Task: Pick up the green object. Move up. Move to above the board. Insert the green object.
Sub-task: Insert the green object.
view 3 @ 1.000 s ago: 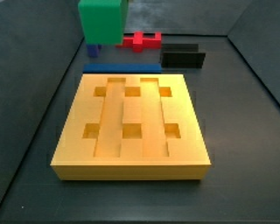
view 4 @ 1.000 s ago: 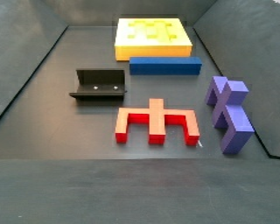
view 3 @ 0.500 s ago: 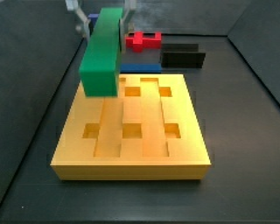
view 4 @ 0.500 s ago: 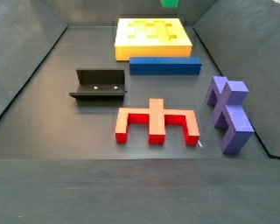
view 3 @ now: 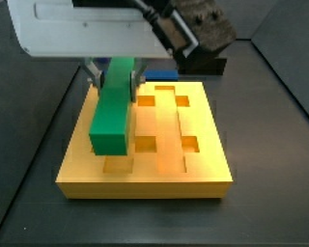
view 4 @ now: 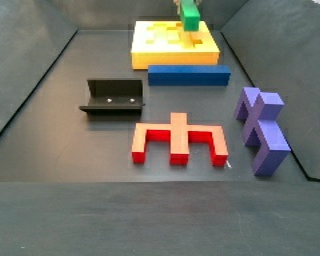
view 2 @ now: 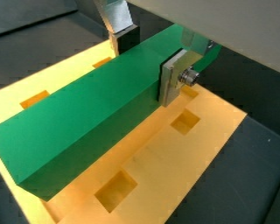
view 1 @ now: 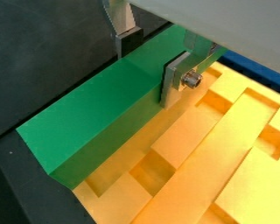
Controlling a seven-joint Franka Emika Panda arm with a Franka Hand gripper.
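In both wrist views the gripper (view 1: 149,61) (view 2: 143,54) is clamped on the green object (view 1: 101,118) (view 2: 90,114), its fingers (view 1: 175,79) on either face, above the board (view 1: 224,149) (view 2: 166,153). In a side view the green object (view 3: 112,101) hangs over the board's (view 3: 183,164) left groove. In a side view, upper centre, the green object (view 4: 190,16) stands over the board (view 4: 156,45), behind the blue bar (view 4: 190,75) on the counter (view 4: 69,150).

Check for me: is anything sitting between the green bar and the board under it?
Nothing visible. The gripper holds the green object over the board, along one groove. The blue bar lies on the floor beside the board, clear of the path.
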